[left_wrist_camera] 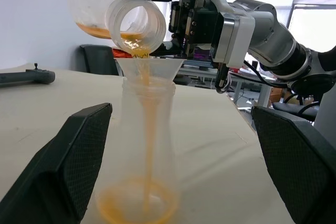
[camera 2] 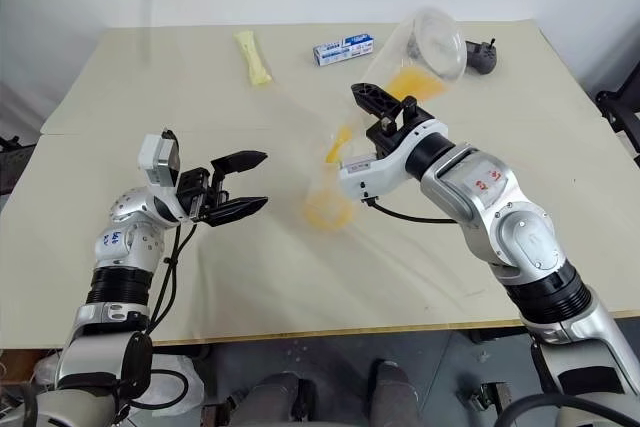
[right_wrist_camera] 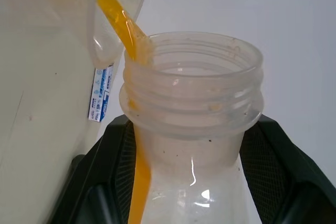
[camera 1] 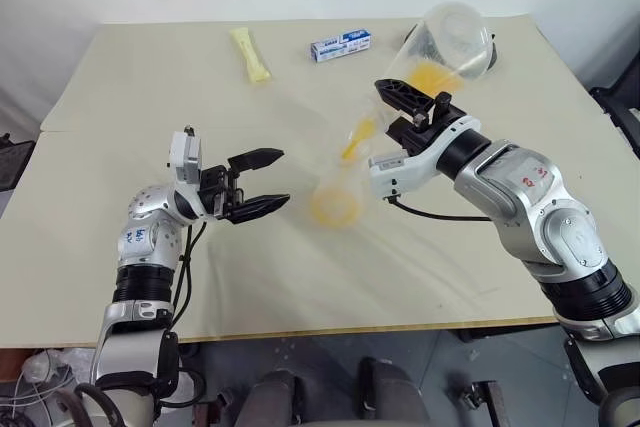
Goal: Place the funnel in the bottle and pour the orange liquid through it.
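Nearest, on the left, the left gripper (camera 1: 262, 183) hovers well above the table (camera 1: 120, 97) with its two black fingers spread wide apart, holding nothing and pointing right toward the bottle (camera 1: 337, 199). That bottle stands upright on the table near the middle, just right of the open fingers and apart from them; a shallow pool of orange liquid (camera 1: 334, 209) lies in its wide base. The funnel (left_wrist_camera: 149, 67) sits in the bottle's neck, cone mouth up, stem down inside. In the left wrist view a thin orange stream (left_wrist_camera: 149, 129) runs from the funnel down through the bottle to the pool. Just above and beyond, the right gripper (camera 1: 408, 107) is clamped shut on the neck of a second flask (camera 1: 452, 39), which it holds tipped over, mouth down to the left above the funnel and wide base raised to the far right. Some liquid remains in the low side of this flask and runs out of its threaded mouth into the funnel. Farther back on the table lie a pale yellow packet (camera 1: 250, 53) to the left and a small blue-and-white box (camera 1: 340, 45) beside it on the right. A dark object (camera 2: 482, 55) rests by the far right edge, behind the raised flask.
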Robot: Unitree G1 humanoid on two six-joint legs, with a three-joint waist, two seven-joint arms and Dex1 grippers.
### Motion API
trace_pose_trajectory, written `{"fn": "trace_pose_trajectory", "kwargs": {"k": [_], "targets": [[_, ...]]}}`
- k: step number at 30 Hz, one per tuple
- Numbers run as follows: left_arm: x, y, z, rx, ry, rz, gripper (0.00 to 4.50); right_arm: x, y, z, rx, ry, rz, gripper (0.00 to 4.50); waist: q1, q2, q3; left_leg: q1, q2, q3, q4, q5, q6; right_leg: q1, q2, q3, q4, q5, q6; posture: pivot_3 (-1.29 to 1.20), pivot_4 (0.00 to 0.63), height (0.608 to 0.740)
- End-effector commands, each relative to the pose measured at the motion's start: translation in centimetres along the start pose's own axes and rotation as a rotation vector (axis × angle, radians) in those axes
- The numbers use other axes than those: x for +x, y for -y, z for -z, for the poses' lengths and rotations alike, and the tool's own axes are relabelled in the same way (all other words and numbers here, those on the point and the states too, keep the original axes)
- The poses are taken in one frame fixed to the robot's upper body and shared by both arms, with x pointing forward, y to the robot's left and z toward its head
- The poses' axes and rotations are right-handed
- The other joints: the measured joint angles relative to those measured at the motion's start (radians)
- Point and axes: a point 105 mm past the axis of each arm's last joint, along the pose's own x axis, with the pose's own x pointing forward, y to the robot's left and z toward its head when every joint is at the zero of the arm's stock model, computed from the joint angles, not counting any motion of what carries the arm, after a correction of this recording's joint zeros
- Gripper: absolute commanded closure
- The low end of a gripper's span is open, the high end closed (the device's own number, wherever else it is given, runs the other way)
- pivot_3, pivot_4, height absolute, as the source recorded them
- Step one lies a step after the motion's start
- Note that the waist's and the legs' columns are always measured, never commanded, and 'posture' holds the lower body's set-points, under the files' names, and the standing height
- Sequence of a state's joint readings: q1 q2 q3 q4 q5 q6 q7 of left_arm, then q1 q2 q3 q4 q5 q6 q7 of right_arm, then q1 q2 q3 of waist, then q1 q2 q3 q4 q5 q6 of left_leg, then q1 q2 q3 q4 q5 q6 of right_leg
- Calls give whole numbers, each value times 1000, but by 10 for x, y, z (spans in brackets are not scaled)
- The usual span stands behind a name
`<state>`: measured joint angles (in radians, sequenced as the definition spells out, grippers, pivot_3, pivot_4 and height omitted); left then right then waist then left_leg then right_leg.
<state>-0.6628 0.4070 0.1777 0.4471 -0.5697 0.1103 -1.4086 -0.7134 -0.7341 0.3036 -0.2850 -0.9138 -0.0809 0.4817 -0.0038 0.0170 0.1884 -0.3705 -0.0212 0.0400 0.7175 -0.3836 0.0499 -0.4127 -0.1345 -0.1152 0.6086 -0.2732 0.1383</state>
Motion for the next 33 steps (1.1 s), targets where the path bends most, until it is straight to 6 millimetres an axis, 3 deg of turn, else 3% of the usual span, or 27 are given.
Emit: {"fn": "trace_pose_trajectory", "kwargs": {"k": [1, 33], "targets": [[5, -1, -9, 29, 21, 20, 0, -5, 17, 7, -27, -22, 70, 2096, 0, 0, 0, 0, 0, 0, 0, 0, 0, 0, 0, 0, 0, 0, 0, 0, 150, 740], [3, -1, -10, 28, 37, 19, 0, -3, 21, 10, -101, 12, 86, 2096, 0, 0, 0, 0, 0, 0, 0, 0, 0, 0, 0, 0, 0, 0, 0, 0, 150, 740]]}}
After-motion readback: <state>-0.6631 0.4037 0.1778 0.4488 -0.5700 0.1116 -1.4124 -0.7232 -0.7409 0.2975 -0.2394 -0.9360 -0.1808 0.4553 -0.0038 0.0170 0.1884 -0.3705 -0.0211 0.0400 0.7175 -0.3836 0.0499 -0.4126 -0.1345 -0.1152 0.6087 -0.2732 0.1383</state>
